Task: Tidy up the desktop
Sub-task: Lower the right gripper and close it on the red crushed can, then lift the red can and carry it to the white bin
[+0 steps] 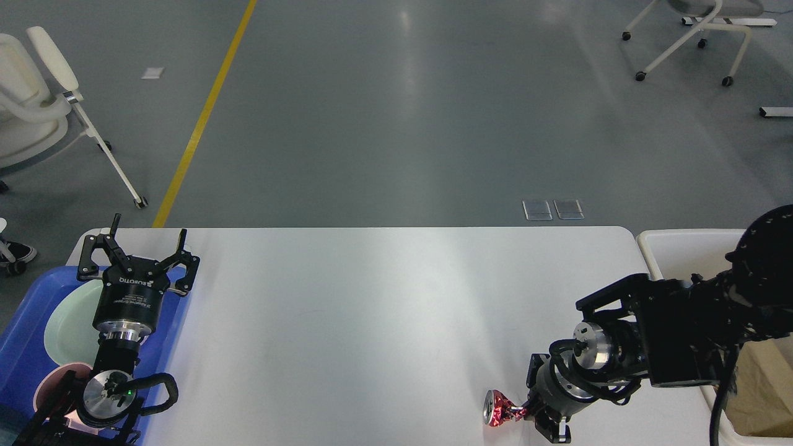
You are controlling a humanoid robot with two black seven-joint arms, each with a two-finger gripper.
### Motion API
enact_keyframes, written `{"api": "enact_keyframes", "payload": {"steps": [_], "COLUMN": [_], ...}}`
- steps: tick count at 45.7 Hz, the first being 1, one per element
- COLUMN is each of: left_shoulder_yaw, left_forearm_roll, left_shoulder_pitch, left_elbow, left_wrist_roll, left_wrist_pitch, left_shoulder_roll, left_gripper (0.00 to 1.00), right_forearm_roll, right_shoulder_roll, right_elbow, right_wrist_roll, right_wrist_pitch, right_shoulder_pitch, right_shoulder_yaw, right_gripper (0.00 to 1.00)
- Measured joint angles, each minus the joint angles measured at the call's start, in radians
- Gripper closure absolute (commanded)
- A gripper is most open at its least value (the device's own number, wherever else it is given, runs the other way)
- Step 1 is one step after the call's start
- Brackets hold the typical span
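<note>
White desktop [372, 310] fills the lower half, grey floor beyond, chairs at both far corners.

Nearest: red drink can [500, 410], crushed, lying at the near edge of the desktop, right of centre. Right gripper [531, 414] is down at it, fingers at the crushed end of the can. Looks pinched on the crushed end; the fingertips are dark and end-on, but the jaws are closed on it.

Step in hand, my read: pick up the can and drop it in the bin [657, 244] off the desktop's right end. Tips:
- The can is light; a grip on the end alone may slip. Confirm hold before lifting.
- Lift straight up, then swing right; don't drag it over the edge.
- Clear the bin rim before releasing; the arm's own bulk is already over it.

Further back, left: left gripper [137, 257] hovers over the blue tray [18, 347], jaws spread wide, holding nothing. Tray holds a pale green plate [71, 319] and a pink cup [52, 384]. Rest of the desktop looks bare.
</note>
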Motion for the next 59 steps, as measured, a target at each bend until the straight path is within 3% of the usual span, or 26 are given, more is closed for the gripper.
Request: {"api": "enact_keyframes", "payload": {"steps": [18, 36, 45, 50, 57, 59], "left_shoulder_yaw": [0.000, 0.000, 0.000, 0.000, 0.000, 0.000], "left_forearm_roll": [0.000, 0.000, 0.000, 0.000, 0.000, 0.000], "left_shoulder_pitch": [-0.001, 0.001, 0.001, 0.001, 0.001, 0.001], "left_elbow": [0.000, -0.001, -0.001, -0.001, 0.000, 0.000], "left_wrist_roll": [0.001, 0.001, 0.000, 0.000, 0.000, 0.000], "left_wrist_pitch": [0.000, 0.000, 0.000, 0.000, 0.000, 0.000], "left_shoulder_roll": [0.000, 0.000, 0.000, 0.000, 0.000, 0.000], "left_gripper": [0.04, 0.04, 0.04, 0.04, 0.04, 0.04], "right_forearm_roll": [-0.136, -0.698, -0.937, -0.971, -0.972, -0.970], "right_shoulder_roll": [-0.055, -0.110, -0.132, -0.103, 0.014, 0.029], "right_elbow": [0.181, 0.308, 0.397, 0.432, 0.441, 0.441], "right_wrist_roll": [-0.014, -0.012, -0.001, 0.049, 0.201, 0.222], "right_wrist_pitch": [0.062, 0.495, 0.637, 0.664, 0.661, 0.658], "right_shoulder_pitch": [0.221, 0.598, 0.831, 0.930, 1.002, 1.007], "right_shoulder_yaw": [-0.066, -0.205, -0.251, -0.285, -0.377, -0.392], "right_gripper": [1.00, 1.00, 1.00, 1.00, 1.00, 1.00]}}
